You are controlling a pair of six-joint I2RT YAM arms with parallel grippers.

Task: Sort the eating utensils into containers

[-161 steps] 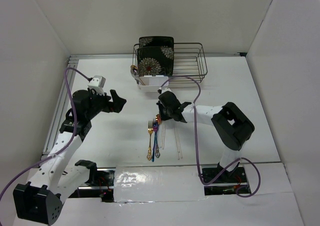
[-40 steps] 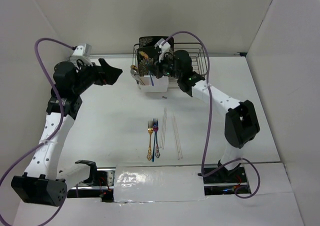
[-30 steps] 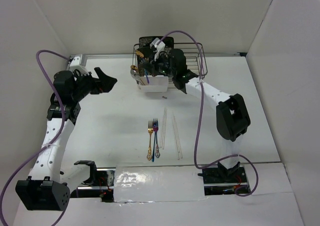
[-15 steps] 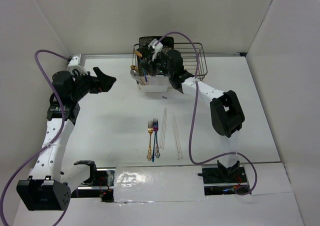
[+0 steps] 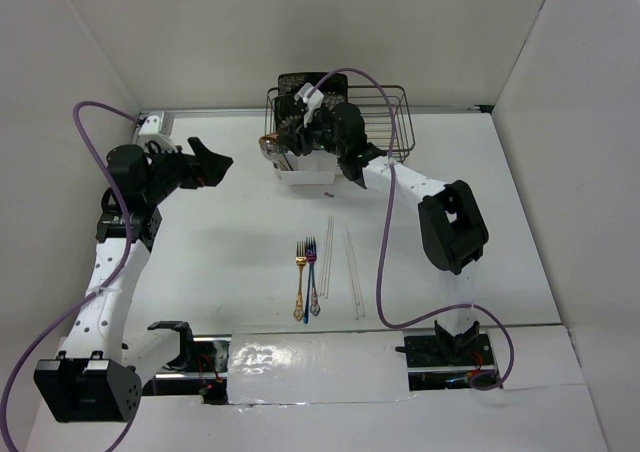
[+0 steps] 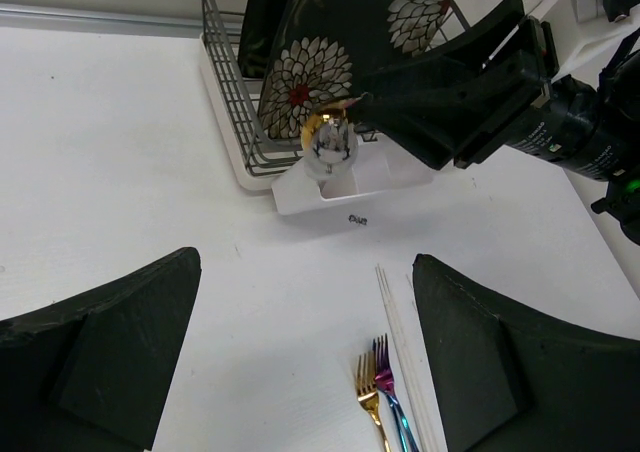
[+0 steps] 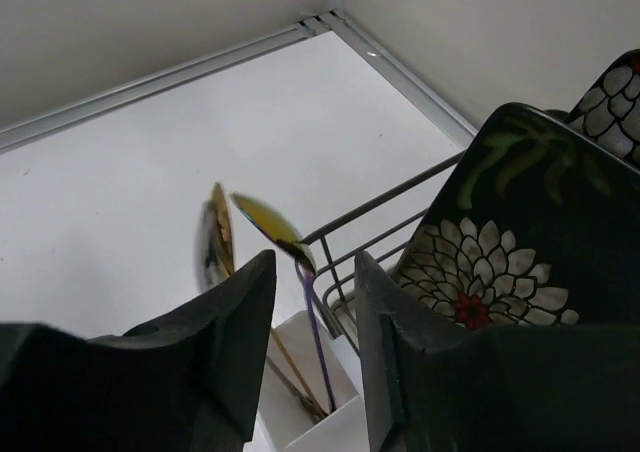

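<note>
white tabletop [image 5: 200, 252]: three spoons [image 7: 268, 227] upright in caddy [image 7: 340, 422] just beyond narrowly parted, empty right gripper [image 7: 315, 272]; forks [image 5: 300, 262], chopsticks [image 5: 353, 267] unsorted well away from it; left gripper [image 6: 305, 262] wide.

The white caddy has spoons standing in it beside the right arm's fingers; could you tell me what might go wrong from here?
1. The purple-handled spoon stands in the gap between the right fingers; pulling away crookedly could snag it or tip the caddy.
2. The floral plate sits close beside those fingers and could get bumped.
3. The forks lie tightly bunched, so grabbing one may drag another.
</note>
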